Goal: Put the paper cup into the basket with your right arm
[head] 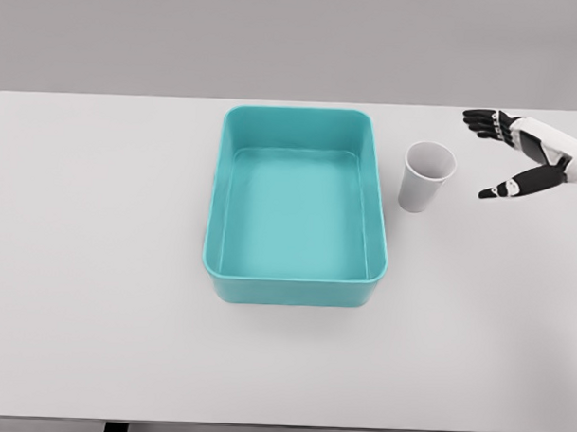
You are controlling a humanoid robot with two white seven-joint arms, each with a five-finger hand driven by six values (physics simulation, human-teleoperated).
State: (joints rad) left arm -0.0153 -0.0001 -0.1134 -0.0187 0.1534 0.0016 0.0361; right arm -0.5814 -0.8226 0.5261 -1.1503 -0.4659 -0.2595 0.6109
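Note:
A white paper cup (426, 177) stands upright on the white table, just right of the teal basket (294, 283). The basket is a rectangular tub with rounded corners and nothing inside it. My right hand (490, 157) comes in from the right edge at cup height, a short gap to the right of the cup. Its fingers (481, 119) and thumb (503, 188) are spread wide and hold nothing. The left arm does not show.
The white table (97, 266) stretches across the whole view, with its front edge near the bottom. A plain grey wall lies behind it.

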